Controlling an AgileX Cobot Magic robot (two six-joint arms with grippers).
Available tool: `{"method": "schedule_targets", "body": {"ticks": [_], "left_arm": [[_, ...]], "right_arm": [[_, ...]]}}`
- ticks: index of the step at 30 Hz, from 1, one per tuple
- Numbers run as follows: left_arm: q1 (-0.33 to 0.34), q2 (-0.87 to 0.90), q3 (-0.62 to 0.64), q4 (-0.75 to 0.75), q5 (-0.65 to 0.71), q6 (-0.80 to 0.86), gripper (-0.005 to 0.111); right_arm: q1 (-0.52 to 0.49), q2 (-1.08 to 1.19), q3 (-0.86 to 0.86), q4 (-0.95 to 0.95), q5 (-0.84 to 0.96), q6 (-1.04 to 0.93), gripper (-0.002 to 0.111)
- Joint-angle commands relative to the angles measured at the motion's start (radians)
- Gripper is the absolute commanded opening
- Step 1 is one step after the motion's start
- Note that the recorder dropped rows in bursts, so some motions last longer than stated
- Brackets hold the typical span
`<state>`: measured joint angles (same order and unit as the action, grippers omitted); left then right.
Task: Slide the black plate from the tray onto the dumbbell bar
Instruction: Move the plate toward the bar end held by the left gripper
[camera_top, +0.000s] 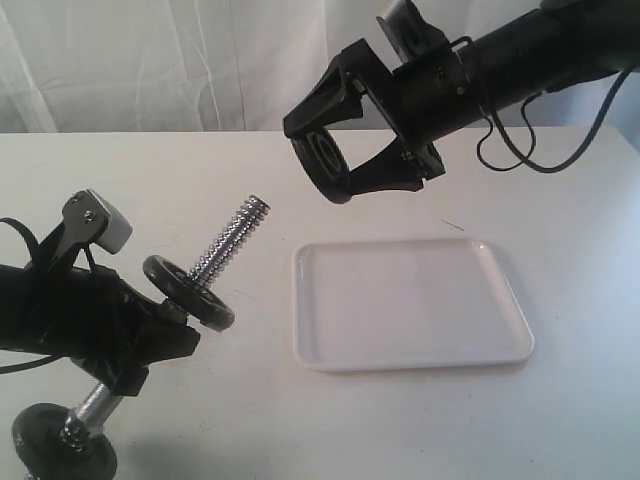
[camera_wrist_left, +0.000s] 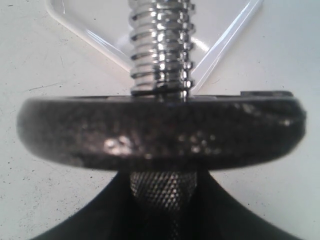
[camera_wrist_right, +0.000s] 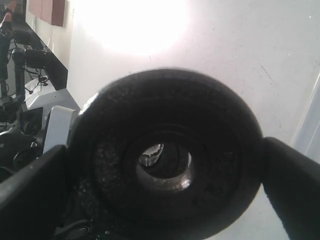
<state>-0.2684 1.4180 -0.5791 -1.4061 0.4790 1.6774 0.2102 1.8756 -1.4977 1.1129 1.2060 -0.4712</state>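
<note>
My right gripper (camera_top: 325, 160) is shut on the black plate (camera_top: 322, 160) and holds it in the air, above and to the right of the bar's free end. Close up, this black plate (camera_wrist_right: 167, 155) fills the right wrist view, and the bar's tip shows through its centre hole. The dumbbell bar (camera_top: 228, 243) tilts up to the right, its threaded chrome end bare. My left gripper (camera_top: 150, 335) is shut on the bar's knurled middle (camera_wrist_left: 162, 187), just below a mounted black disc (camera_wrist_left: 160, 132). The white tray (camera_top: 410, 300) lies bare on the table.
Another black disc (camera_top: 62, 440) sits on the bar's low end at the bottom left. A white curtain hangs behind the white table (camera_top: 200, 160). Cables trail from the right arm (camera_top: 520, 70).
</note>
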Motion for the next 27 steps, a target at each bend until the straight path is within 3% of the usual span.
{"method": "schedule_targets", "body": {"ticks": [1,8,27], "left_arm": [[-0.003,-0.046,-0.023,-0.111,0.117,0.022,0.0],[-0.003,-0.046,-0.023,-0.109,0.151,0.029,0.0],[-0.003,-0.046,-0.023,-0.097,0.23,0.074,0.0]], "right_arm": [[0.018,-0.057,0.067,0.062,0.015,0.005,0.0],[0.018,-0.106,0.168,0.064,0.015,-0.047,0.0],[0.033,-0.163,0.174,0.085,0.015,-0.04,0.0]]}}
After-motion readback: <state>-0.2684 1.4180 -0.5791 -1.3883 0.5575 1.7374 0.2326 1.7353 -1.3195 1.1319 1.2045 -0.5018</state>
